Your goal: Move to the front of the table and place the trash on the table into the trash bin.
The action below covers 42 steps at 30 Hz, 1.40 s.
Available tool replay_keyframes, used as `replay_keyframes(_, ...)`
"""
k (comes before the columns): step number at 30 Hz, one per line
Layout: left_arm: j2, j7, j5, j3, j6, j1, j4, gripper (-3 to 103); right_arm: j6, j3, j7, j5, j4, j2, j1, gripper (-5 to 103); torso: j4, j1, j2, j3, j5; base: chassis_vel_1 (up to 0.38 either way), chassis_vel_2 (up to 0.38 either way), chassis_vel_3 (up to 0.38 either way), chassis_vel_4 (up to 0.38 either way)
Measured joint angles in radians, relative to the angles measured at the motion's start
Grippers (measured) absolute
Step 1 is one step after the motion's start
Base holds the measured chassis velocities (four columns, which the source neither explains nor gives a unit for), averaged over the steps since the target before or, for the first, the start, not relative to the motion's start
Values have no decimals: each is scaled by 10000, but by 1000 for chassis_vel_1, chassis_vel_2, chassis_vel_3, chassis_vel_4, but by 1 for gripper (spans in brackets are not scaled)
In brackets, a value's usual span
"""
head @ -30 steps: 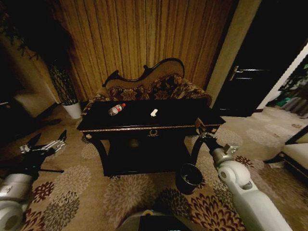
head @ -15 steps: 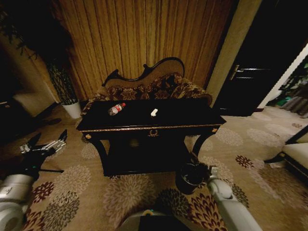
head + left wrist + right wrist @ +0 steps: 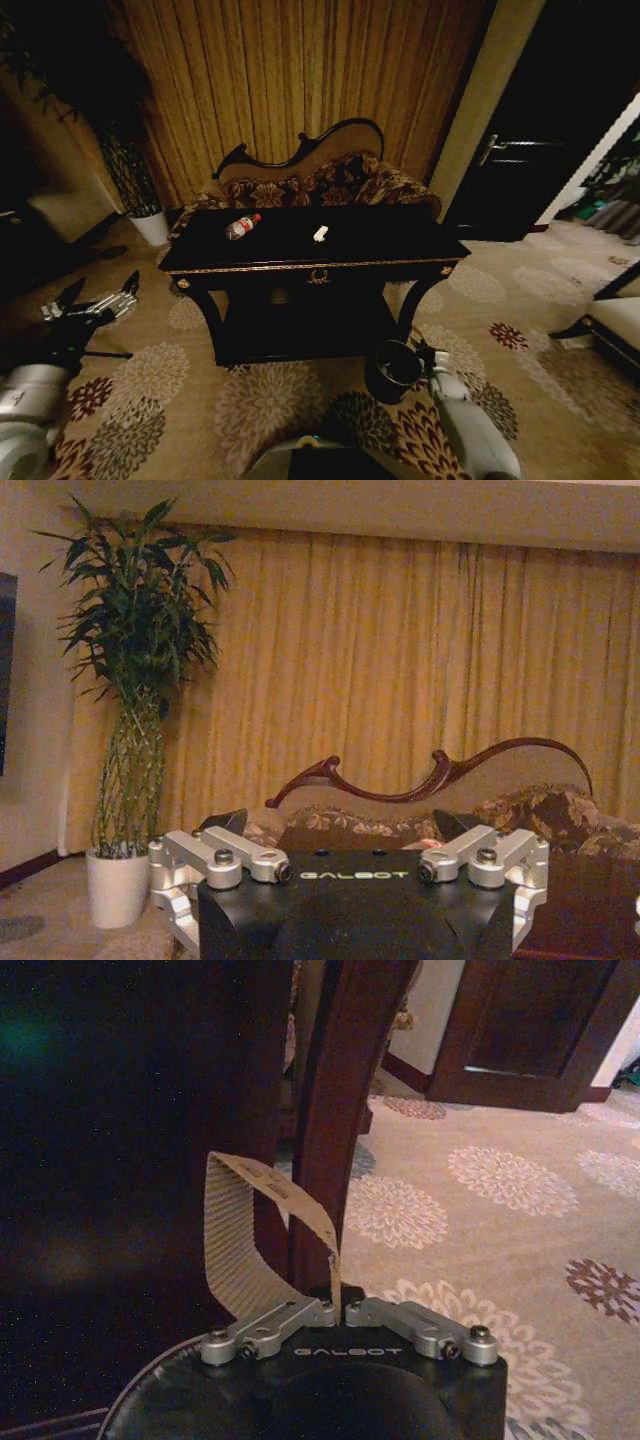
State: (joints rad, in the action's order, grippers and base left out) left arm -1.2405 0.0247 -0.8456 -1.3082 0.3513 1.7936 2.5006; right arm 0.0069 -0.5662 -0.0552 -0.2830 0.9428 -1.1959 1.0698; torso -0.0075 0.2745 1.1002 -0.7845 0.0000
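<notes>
Lowered from beside the table's right front corner, the right end effector [image 3: 342, 1312] now hangs low at the bin's 3 o'clock side, close to its rim. Its fingers are pressed together on a tan corrugated scrap [image 3: 250, 1240], which curls upward from the pinch. Just behind the scrap in the right wrist view stands a dark curved table leg [image 3: 335, 1110], with patterned carpet [image 3: 500, 1190] beyond it.

From the head camera, the bin [image 3: 392, 368] sits on the carpet at the table's right front, at about 5 o'clock from the table's centre, and the right arm reaches in beside it.

On the table [image 3: 400, 245], two pieces of trash remain: a bottle [image 3: 242, 227] lying on its side toward the left, at about 10 o'clock on the top, and a white scrap [image 3: 320, 234] near the middle.

The left end effector [image 3: 90, 305] is held out over the carpet, well apart from the table's left end, its fingers spread and holding nothing.

Progress, as a judgement: the robot is already in front of the table, one piece is carried and about to go in the bin, and two pieces are still to collect.
</notes>
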Motion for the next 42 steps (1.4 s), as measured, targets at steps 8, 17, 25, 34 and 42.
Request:
replay_keyframes(8, 19, 6, 20, 6, 0, 0, 0, 100, -296, 52, 7, 14, 406, -49, 30, 3, 3, 0, 0, 0, 0, 0, 0, 0, 0)
replay_keyframes(17, 12, 20, 18, 24, -3, 18, -4, 100, -251, 22, 18, 100, 493, -17, 257, 36, 1, -1, 0, 0, 0, 0, 0, 0, 0)
replay_keyframes(25, 61, 19, -6, -17, -23, 26, -5, 100, -196, 10, 26, 101, 584, 36, 300, 69, 1, -1, 0, 0, 0, 0, 0, 0, 0)
replay_keyframes(34, 66, 19, -14, -27, -29, 43, -5, 100, -195, 8, 42, 62, 680, 41, 417, 95, 2, -1, 0, 0, 0, 0, 0, 0, 0)
replay_keyframes(42, 66, 21, -20, -25, -29, 29, -5, 100, -195, -33, 71, -112, 739, 53, 527, 100, 1, -2, 0, 1, 1, 0, 0, 0, 0)
